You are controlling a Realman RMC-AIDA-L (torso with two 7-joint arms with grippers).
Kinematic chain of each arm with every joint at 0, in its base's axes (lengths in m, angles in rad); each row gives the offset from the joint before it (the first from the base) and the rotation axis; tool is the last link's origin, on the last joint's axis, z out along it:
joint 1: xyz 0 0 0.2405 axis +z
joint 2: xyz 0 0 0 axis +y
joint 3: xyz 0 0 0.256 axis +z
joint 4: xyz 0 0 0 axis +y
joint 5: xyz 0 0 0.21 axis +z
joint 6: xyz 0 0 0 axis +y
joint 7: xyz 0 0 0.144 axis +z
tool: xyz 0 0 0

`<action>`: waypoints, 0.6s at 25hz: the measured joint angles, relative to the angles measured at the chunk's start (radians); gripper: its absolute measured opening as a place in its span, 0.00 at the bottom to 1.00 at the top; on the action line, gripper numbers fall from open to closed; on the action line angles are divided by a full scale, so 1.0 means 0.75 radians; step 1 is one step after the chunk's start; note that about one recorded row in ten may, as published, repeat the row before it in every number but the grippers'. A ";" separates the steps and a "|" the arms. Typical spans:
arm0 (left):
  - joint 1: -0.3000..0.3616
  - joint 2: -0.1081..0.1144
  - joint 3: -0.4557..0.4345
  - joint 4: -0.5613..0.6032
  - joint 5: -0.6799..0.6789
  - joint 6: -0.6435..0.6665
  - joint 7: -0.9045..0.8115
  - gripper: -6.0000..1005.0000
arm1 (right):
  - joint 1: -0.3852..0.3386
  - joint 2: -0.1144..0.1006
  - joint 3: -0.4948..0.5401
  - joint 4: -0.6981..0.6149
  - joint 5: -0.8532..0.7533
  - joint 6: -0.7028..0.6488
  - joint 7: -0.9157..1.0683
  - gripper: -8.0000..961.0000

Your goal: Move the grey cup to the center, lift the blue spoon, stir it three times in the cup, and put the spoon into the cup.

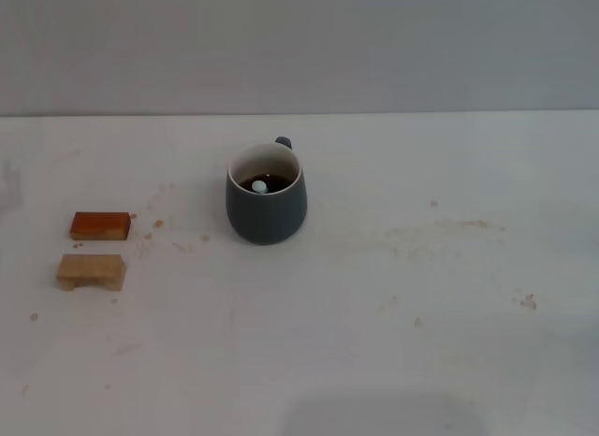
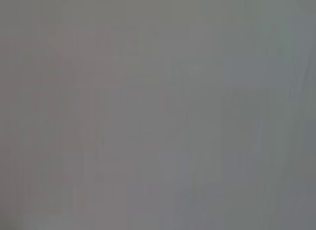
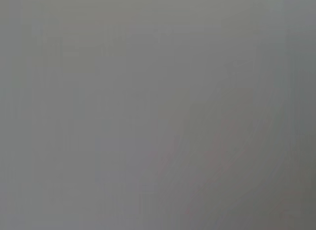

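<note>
The grey cup stands upright near the middle of the white table, its small handle turned to the far side. Dark brown liquid fills its cream inside. The blue spoon is inside the cup; only a pale rounded tip shows above the liquid. Neither gripper appears in the head view. Both wrist views show only a plain grey surface.
An orange block and a tan wooden block lie at the left of the table. Brown stains and crumbs dot the surface around the cup and toward the right. A grey wall rises behind the table's far edge.
</note>
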 joint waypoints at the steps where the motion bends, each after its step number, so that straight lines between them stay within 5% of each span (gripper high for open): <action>1: -0.011 -0.001 -0.008 -0.017 0.001 0.012 0.000 0.51 | 0.005 -0.001 0.003 0.001 0.000 0.001 0.000 0.04; 9: -0.020 0.002 -0.021 -0.036 0.002 0.060 0.013 0.51 | -0.002 -0.006 0.011 0.052 -0.010 0.001 -0.001 0.07; 15: -0.031 0.019 -0.021 -0.054 0.003 0.021 0.015 0.58 | -0.010 0.001 0.007 0.061 -0.011 0.014 -0.002 0.31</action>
